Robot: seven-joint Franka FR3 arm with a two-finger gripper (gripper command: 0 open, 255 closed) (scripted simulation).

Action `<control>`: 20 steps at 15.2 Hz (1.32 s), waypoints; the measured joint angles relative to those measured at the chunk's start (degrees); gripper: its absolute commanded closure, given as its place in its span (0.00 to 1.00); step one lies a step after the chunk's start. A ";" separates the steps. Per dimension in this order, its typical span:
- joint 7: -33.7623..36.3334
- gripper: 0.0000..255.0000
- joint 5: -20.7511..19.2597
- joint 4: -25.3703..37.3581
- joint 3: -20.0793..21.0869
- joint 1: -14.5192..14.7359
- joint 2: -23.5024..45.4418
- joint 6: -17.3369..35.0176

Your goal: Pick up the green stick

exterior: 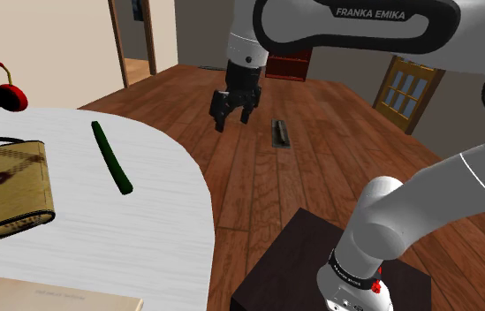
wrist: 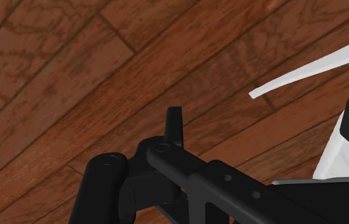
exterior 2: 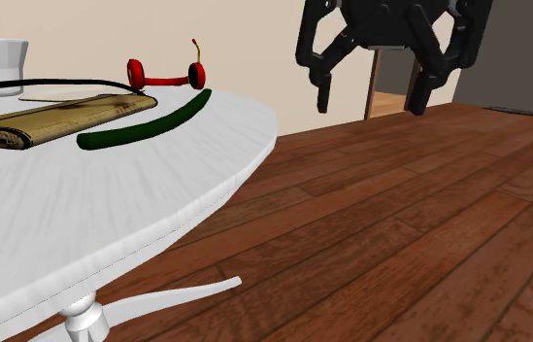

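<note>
Plainly: hand (exterior: 231, 112) wide, green stick (exterior: 111, 157) on the counter (exterior: 161, 238).
Shoulder view: arm (exterior: 320, 26) reads "FRANKA EMIKA"; stick lies flat, long axis near to far. Second exterior view: its far end points toward a red object (exterior 2: 196, 75). Wrist view: wooden floor (wrist: 71, 76).

Room setting. Reddish-brown plank floor (exterior: 320, 168); beige wall (exterior: 46, 44) with an open doorway (exterior: 139, 53); wooden door with glass panes (exterior: 401, 93) at the shoulder view's right. Round white counter (exterior: 156, 238) on a white pedestal foot (exterior 2: 84, 316).
</note>
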 measured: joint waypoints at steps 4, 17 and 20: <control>6.63 0.00 0.21 5.44 4.87 0.05 6.45 1.25; 30.22 0.00 -10.03 31.80 19.07 2.03 33.48 -0.44; 36.05 0.00 -15.22 41.22 21.08 5.08 42.11 -3.08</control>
